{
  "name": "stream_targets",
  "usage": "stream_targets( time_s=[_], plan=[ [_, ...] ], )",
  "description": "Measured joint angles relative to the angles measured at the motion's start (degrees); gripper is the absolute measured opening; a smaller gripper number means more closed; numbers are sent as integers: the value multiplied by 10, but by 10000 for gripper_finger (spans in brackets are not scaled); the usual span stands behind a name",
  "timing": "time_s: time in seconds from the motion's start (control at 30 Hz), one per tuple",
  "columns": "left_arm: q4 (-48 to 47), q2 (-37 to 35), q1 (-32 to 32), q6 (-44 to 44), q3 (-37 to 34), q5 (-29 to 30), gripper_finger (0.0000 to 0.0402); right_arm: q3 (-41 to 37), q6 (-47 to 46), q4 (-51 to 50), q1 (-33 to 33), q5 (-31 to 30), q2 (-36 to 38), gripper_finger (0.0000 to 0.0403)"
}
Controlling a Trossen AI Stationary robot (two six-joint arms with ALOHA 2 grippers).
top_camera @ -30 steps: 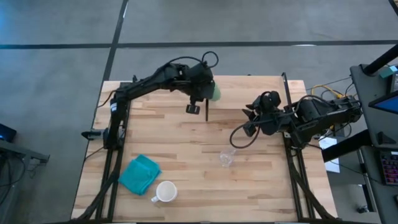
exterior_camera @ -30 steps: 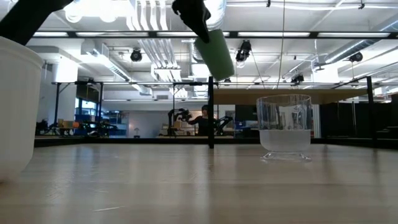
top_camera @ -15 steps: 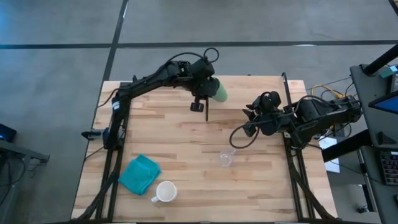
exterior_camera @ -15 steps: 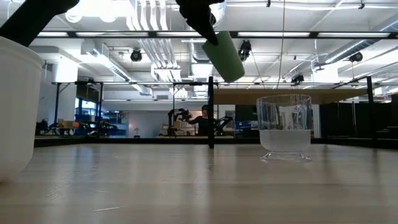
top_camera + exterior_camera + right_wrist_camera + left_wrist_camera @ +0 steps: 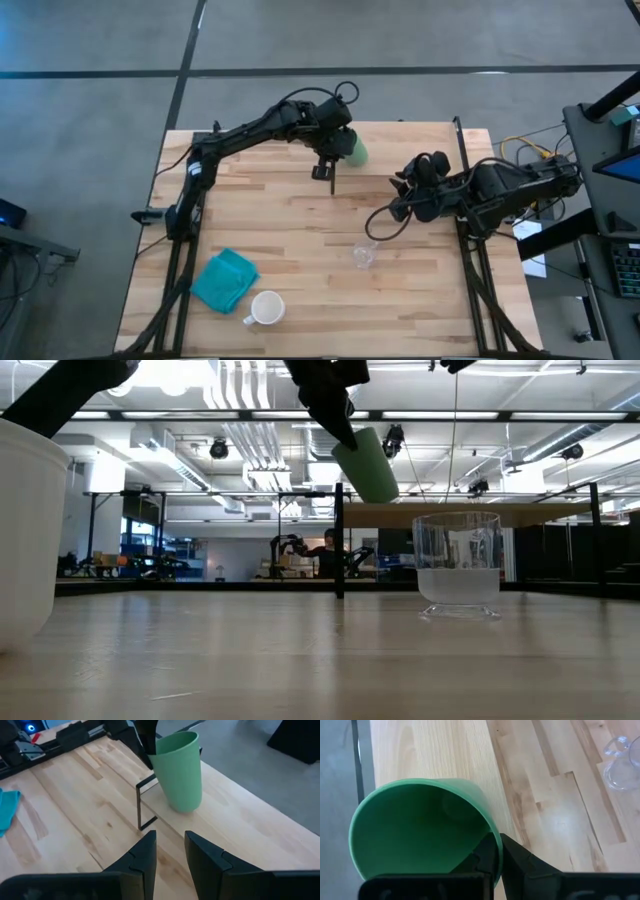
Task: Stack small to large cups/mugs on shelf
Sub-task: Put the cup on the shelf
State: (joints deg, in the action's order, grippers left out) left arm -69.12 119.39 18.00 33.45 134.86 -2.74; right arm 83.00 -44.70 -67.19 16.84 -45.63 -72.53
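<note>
The green tumbler (image 5: 352,151) (image 5: 366,464) (image 5: 177,770) hangs tilted from my left gripper (image 5: 337,142) (image 5: 500,856), just over the near left corner of the shelf (image 5: 400,145) (image 5: 520,516) (image 5: 240,835). The left gripper is shut on it. Whether the tumbler's base touches the board, I cannot tell. My right gripper (image 5: 400,192) (image 5: 169,851) hovers open over the table, right of the shelf's black leg (image 5: 332,182). The clear cup (image 5: 364,253) (image 5: 458,565) stands on its base on the table. Near the table's front edge stands the white mug (image 5: 265,308) (image 5: 20,530). My left gripper holds the green tumbler by its rim (image 5: 493,836), one finger inside the mouth and one outside on the wall. The fingers come from above, slanting down. The tumbler hangs below them, mouth up, its base swung toward the table's right.
A teal folded cloth (image 5: 224,280) (image 5: 7,804) lies near the front left of the table, beside the mug. The shelf's thin black frame (image 5: 145,805) stands under the board's left end. Bare wood lies between the shelf and the clear cup.
My left gripper has carried the green tumbler toward the table's right and slightly down, closer to the shelf board. The tumbler has stayed tilted in the hold.
</note>
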Motion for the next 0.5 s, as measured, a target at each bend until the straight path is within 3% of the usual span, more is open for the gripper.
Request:
stream_targets(
  time_s=[0.23,0.5],
  plan=[
    [-1,0,0,0,0,0,0,-5,-3,0,-5,-13,0,96],
    [-4,-2,0,0,1,3,0,-46,-32,2,-57,-15,0,96]
  ],
)
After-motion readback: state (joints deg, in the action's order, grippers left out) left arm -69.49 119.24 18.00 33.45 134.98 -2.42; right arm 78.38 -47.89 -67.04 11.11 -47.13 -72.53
